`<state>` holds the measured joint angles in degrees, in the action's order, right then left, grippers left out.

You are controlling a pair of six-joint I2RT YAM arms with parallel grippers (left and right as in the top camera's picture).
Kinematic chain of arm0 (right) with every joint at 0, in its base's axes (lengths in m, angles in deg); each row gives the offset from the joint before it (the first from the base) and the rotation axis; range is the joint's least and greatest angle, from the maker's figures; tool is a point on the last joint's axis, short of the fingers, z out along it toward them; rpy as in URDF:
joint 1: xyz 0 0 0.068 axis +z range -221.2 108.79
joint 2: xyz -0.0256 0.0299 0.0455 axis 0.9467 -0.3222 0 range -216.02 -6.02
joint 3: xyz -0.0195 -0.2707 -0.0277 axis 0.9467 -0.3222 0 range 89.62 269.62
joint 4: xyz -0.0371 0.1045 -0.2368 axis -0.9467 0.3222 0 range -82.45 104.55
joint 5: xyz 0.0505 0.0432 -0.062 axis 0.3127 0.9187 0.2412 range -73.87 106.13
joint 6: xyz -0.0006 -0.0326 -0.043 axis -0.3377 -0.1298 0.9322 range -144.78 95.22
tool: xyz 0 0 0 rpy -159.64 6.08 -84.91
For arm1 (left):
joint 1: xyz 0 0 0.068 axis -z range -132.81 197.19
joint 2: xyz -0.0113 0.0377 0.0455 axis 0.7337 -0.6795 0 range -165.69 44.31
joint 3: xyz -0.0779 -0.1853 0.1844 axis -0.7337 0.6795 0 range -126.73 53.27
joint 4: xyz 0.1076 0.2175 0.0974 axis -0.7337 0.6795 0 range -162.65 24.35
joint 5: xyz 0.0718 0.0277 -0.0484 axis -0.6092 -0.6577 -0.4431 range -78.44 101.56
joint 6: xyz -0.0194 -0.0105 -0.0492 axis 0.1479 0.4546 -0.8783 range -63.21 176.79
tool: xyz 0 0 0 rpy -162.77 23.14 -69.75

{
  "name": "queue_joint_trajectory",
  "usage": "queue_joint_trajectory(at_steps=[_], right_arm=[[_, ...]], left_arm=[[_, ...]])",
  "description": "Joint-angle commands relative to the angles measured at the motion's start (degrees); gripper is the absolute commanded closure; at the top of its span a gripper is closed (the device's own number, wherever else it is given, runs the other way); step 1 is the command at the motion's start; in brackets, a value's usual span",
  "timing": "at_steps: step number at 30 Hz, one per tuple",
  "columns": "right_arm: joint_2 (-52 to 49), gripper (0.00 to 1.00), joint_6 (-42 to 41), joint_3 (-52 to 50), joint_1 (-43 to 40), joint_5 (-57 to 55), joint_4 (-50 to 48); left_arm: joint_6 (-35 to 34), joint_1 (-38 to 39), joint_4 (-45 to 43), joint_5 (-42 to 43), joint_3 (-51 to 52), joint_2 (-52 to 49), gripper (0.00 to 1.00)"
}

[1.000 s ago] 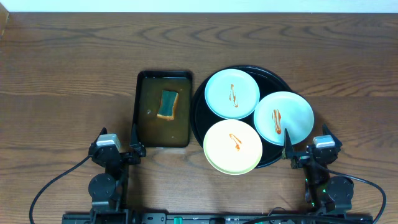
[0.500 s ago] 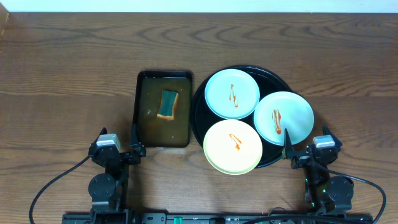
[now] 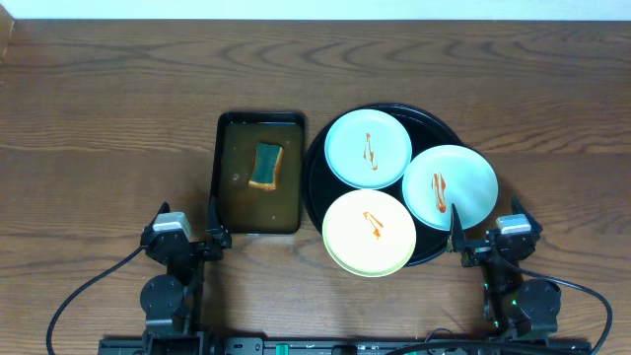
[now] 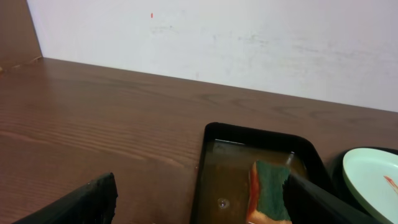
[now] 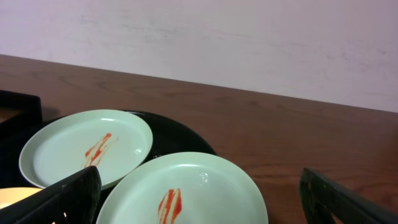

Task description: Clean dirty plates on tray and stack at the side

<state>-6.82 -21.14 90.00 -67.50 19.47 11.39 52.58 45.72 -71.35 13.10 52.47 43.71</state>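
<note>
Three plates lie on the round black tray (image 3: 315, 177), each with an orange-brown streak. One mint plate (image 3: 368, 148) is at the back, a second mint plate (image 3: 450, 185) at the right, a cream-yellow plate (image 3: 369, 233) at the front. The right wrist view shows the back mint plate (image 5: 87, 147) and the near mint plate (image 5: 186, 190) just ahead of my right gripper (image 5: 199, 208), which is open and empty. My left gripper (image 3: 210, 225) is open and empty at the near end of the pan; its fingertips frame the left wrist view (image 4: 199, 208). My right gripper (image 3: 471, 237) sits by the tray's front right rim.
A rectangular dark pan (image 3: 258, 219) with brownish liquid holds a green and yellow sponge (image 3: 265, 165), left of the tray. The pan (image 4: 211, 155) and sponge (image 4: 268, 190) also show in the left wrist view. A pale wall stands behind the brown wooden table (image 3: 108, 118).
</note>
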Motion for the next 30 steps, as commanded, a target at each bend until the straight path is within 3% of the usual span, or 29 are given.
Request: queue_joint_trajectory(at_steps=[1,13,20,30], right_arm=[[0.4,0.01,0.7,-0.1,0.2,-0.1,0.2],[0.4,0.01,0.7,-0.1,0.2,1.4,-1.2],[0.3,0.01,-6.9,0.1,0.2,-0.4,-0.6],[-8.5,0.01,-12.8,11.0,0.2,-0.5,11.0]], left_arm=[[0.8,-0.3,2.8,-0.7,0.6,0.0,0.14],[0.7,-0.3,2.8,-0.7,0.6,0.0,0.14],[-0.9,-0.3,4.7,-0.9,-0.5,-0.9,0.14],[-2.1,-0.3,10.3,-0.9,-12.4,-15.0,0.14]])
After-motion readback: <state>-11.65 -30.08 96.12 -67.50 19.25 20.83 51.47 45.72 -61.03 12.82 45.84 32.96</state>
